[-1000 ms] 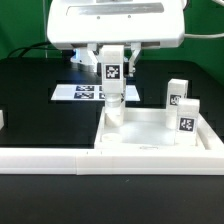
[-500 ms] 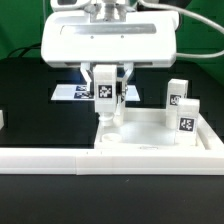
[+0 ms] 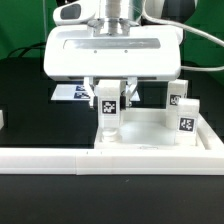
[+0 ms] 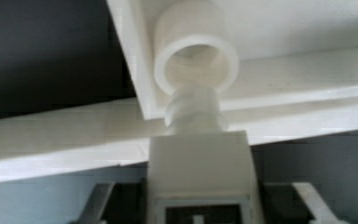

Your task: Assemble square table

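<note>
Square table top [image 3: 150,135]: white tray, lying on black table [image 3: 30,100] inside L-shaped rail [image 3: 60,157]. Tagged leg [image 3: 108,108]: upright over a corner socket [image 4: 197,62], clamped between gripper [image 3: 108,95] fingers. Two further legs [image 3: 180,108]: standing at exterior view's right. Marker board [image 3: 72,93]: behind

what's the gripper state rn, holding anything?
Gripper: closed on a tagged white table leg, held upright over the square table top's corner socket.
</note>
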Controlling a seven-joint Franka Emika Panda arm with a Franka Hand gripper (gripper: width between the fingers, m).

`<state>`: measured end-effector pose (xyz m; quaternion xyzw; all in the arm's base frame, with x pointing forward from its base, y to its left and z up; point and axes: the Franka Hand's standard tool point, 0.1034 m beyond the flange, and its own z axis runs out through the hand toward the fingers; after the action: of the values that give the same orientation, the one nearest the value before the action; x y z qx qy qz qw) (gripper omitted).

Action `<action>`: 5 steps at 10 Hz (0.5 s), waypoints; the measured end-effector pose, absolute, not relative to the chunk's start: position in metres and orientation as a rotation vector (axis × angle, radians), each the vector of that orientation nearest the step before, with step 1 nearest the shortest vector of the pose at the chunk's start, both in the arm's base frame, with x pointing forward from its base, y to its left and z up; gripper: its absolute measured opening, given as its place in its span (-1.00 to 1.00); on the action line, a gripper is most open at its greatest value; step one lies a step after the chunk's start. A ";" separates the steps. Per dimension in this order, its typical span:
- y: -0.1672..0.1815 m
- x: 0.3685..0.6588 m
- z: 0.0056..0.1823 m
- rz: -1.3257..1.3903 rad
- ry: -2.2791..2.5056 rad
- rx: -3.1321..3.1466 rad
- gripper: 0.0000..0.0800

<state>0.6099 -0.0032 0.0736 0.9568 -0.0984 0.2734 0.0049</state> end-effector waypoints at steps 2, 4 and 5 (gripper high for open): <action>-0.001 0.608 0.073 0.869 -0.299 2.991 -0.27; -0.003 0.604 0.073 0.871 -0.296 2.986 -0.27; -0.004 0.600 0.075 0.864 -0.289 2.985 -0.27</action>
<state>0.6001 -0.0044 0.0749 0.9564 -0.0927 0.2769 0.0103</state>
